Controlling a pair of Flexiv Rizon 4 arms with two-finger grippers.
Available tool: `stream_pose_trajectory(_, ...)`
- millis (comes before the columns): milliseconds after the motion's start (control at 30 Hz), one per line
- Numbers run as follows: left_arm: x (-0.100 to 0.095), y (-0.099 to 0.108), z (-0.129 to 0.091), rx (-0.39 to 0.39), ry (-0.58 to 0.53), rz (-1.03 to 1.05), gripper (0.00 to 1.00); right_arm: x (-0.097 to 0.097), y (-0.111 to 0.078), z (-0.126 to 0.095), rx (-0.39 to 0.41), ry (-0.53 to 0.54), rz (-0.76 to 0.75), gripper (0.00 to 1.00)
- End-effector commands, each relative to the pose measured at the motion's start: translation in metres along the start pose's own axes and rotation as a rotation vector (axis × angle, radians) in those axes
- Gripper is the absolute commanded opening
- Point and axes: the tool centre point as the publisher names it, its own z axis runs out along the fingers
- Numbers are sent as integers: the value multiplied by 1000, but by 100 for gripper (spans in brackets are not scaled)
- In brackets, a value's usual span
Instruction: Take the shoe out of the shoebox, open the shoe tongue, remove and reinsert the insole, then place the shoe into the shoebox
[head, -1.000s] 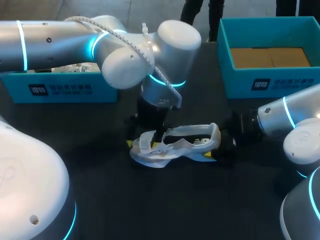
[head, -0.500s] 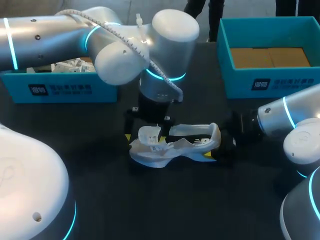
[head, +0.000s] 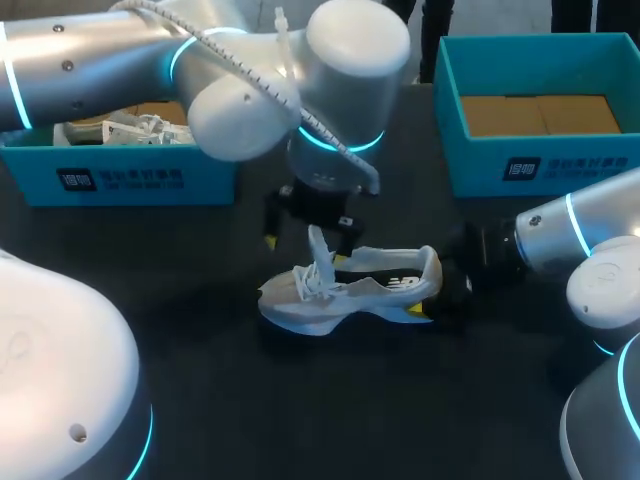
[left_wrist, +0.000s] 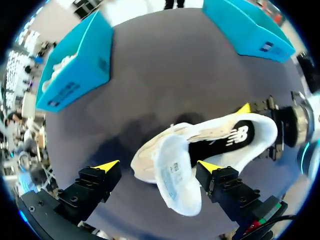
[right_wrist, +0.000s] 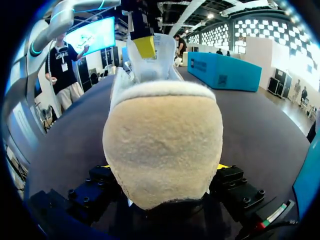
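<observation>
Tongue (left_wrist: 176, 175) stands upright between left hand's (left_wrist: 158, 166) wide-open fingers, ungripped; right hand (right_wrist: 165, 169) clamps shoe (head: 370, 290) at heel. Judgement: pin heel firmly, fold tongue fully forward before reaching insole (left_wrist: 220, 147)

Box label (head: 118, 179), tongue tag (left_wrist: 176, 172) — print unreadable

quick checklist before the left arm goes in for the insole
1. Shoe resting on the table: ok.
2. Right gripper jaws clamped on the heel: ok.
3. Tongue lifted off the opening: ok.
4. Left gripper jaws open, tongue loose between them: ok.
5. Insole visible inside the shoe: ok.
6. Insole edge free to pinch: cannot tell.
</observation>
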Motion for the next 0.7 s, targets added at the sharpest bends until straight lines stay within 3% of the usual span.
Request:
stream_pose_trajectory(33, 2, -6, -22, 27, 38, 175, 100, -1, 0, 3, 2, -2, 1, 0)
stream_pose_trajectory(367, 18, -10, -39, -12, -2, 876, 100, -1, 0, 3, 2, -2, 1, 0)
stream_pose_trajectory(567, 20, -14, -46, 50, 28, 1098, 100, -1, 0, 3, 2, -2, 1, 0)
stream_pose_trajectory(700, 21, -23, -51, 77, 75, 1096, 100, -1, 0, 3, 2, -2, 1, 0)
